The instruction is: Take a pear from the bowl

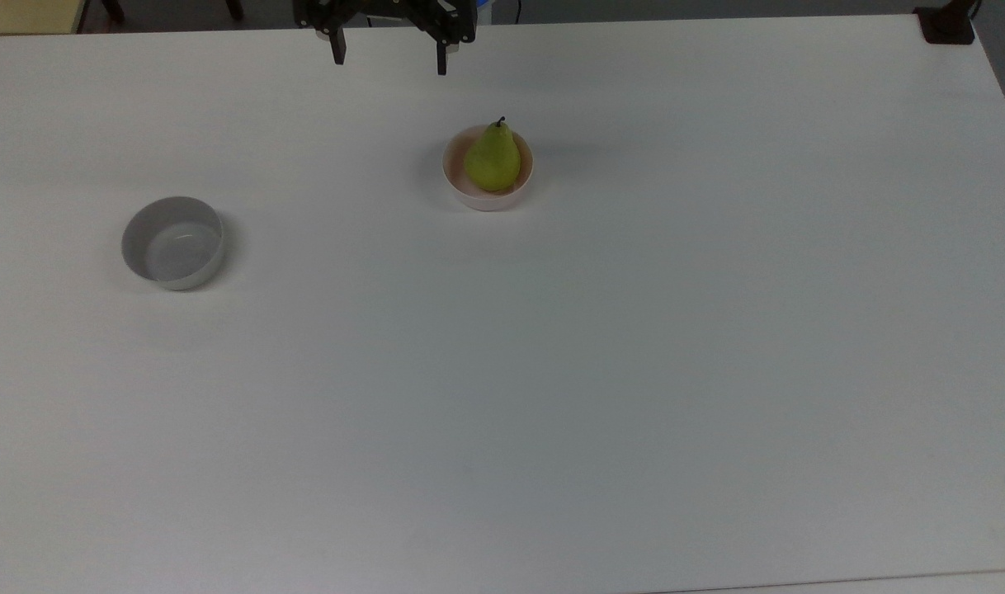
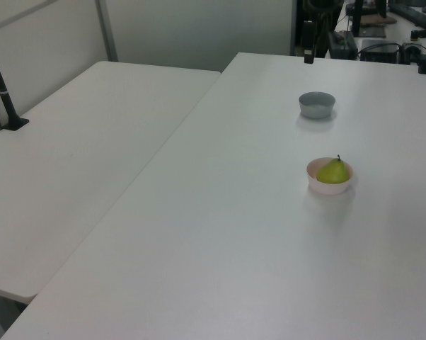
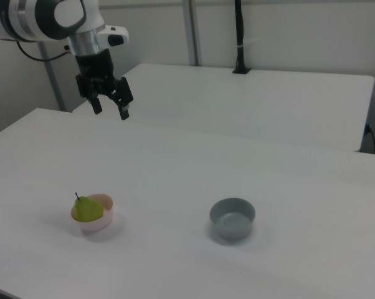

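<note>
The near stretch of the white table (image 1: 552,412) carries nothing of concern to the task. Farther in, toward the top view's left, stands a grey bowl (image 1: 172,242), well apart from the work and not the vessel required. Beyond it, near the table's middle line in the top view, sits the pale pink bowl (image 1: 488,196) with the pear (image 1: 493,158) lying inside it, resting against the bowl's inner wall; in the right view the same pear (image 3: 85,209) occupies the pink bowl (image 3: 103,221) at the right view's lower left. The fruit's long axis runs from the broad base, nearer the onlooker in the top view, to the dark stem pointing up and away toward the far edge of the table. Farthest off, above that far edge, the gripper (image 1: 389,59) hangs raised and clear of the surface, its two fingers spread wide apart and holding nothing; the right view confirms the gripper (image 3: 109,108) high above the table. The governing relation: the pear lies nearer the onlooker than the claw and a little toward the top view's right, and well below it. Judgement: the approach has not begun in earnest; the claw must travel forward, slightly toward the top view's right, and descend, straddling the fruit's body across its narrow width.
</note>
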You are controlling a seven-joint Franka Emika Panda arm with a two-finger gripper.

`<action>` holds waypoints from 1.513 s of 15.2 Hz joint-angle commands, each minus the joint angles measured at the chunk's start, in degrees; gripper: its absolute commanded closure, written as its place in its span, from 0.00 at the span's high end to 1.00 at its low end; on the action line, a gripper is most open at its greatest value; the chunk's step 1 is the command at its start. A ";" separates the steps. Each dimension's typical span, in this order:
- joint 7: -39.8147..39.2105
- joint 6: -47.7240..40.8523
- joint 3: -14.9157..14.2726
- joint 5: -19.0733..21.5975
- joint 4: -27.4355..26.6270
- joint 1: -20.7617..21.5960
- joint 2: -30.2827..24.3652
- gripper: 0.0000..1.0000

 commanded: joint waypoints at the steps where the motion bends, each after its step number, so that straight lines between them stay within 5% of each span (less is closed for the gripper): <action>1: -0.05 -1.37 0.42 -0.94 -2.60 0.19 -2.15 1.00; 11: -6.11 4.86 0.69 -1.38 -22.01 3.96 -9.36 1.00; 19: -6.29 17.68 0.69 -2.52 -33.00 10.55 -7.61 1.00; 23: -6.38 21.04 0.60 -2.79 -34.16 12.05 -5.07 1.00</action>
